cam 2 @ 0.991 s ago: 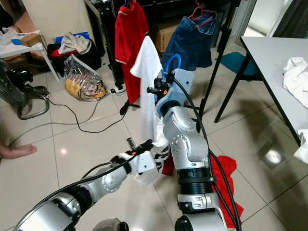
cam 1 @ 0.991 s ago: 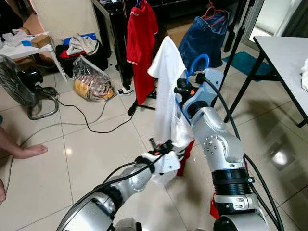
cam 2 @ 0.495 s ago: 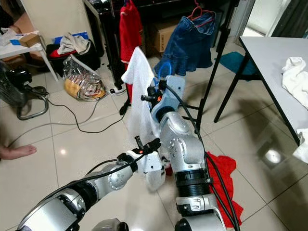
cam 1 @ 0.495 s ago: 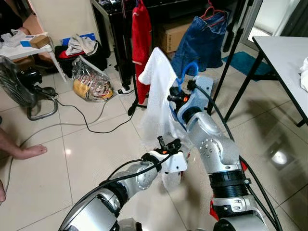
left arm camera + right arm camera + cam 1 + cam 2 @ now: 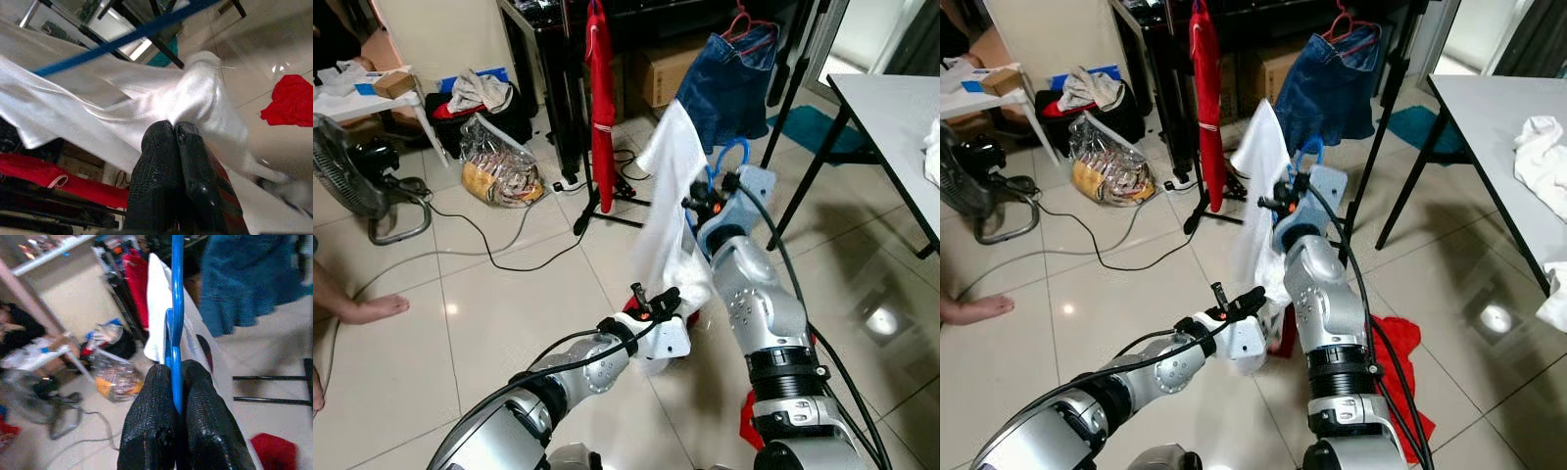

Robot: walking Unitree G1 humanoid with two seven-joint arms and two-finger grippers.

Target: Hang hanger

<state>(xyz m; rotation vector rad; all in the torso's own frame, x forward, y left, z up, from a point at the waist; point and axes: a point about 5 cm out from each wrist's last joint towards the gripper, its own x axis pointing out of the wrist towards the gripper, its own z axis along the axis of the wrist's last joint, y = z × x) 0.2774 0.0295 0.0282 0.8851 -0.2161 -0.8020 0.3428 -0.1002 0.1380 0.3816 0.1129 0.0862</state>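
The right gripper was raised in front of the robot, its two black fingers pressed together on the blue hanger, whose stem ran up between them. A white shirt hung from that hanger, draped down past the right forearm. The hanger's blue hook stood up just above the wrist.

Lower and nearer, the left gripper had its fingers closed tight against each other, pinching a fold of the white shirt near its lower edge. The cloth stretched away from the fingertips toward the hanger's blue bar.

Beyond the shirt, farther off, stood a dark clothes rack with a red garment hanging edge-on to the left of the shirt. To the right of it hung a blue denim garment on a red hanger. A red cloth lay on the tiled floor by the robot's right side.

On the far left were a fan, a plastic bag and a black cable across the tiles. A person's bare foot rested at the left edge. A table stood to the right.
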